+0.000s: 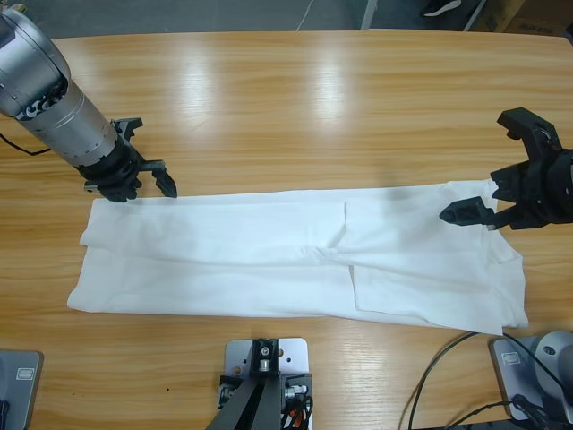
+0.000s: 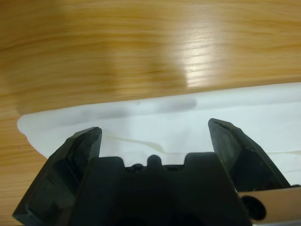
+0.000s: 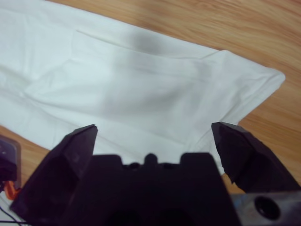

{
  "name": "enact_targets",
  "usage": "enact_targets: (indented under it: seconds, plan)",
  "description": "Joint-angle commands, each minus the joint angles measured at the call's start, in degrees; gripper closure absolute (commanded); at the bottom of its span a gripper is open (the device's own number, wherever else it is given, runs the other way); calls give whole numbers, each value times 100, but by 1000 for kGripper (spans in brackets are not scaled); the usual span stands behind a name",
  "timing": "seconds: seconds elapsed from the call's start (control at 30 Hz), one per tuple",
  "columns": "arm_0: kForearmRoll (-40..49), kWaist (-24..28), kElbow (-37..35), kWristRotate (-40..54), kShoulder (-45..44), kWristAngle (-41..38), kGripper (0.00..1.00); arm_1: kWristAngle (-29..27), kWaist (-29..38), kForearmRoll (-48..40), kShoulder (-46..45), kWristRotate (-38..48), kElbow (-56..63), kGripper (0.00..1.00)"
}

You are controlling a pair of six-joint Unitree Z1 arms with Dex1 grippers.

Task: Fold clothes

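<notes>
Silver forearm of the left arm looms closest under the overhead camera, big at the far-left corner. Next in size, the wooden surface, wide and glossy. Across its near half lies the white T-shirt, already folded lengthwise into a long band running left to right, sleeve flaps tucked in toward the middle.

Now the claws. The left claw sits at the band's far-left corner, jaws spread wide and holding nothing; its wrist camera shows the cloth edge just ahead between the open jaws. The right claw hovers over the far-right corner of the shirt, jaws also wide apart, empty, with the rounded fabric corner lying beyond them.

So, by my reading, the lengthwise fold is done and we're at the pause before the crosswise fold. The next move calls for one claw, or both, to drop onto an end corner, pinch all the layers together and carry that end over toward the other without dragging the band askew.
</notes>
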Motion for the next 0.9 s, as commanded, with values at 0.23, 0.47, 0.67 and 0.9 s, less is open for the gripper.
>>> enact_targets:
  seconds: [0.23,0.47,0.67,0.9]
  plan:
    - [-365,-89,481,26,342,51,115,-68,77,-57,141,85,167,9]
    - [-368,-141,615,24,64,-67,115,-64,77,-40,95,85,193,9]
    - [-333,-330,1274,-159,-442,-348,115,-84,77,-66,113,111,193,9]
    - [-158,-542,1507,-298,-787,-608,115,-66,77,-119,132,183,346,9]
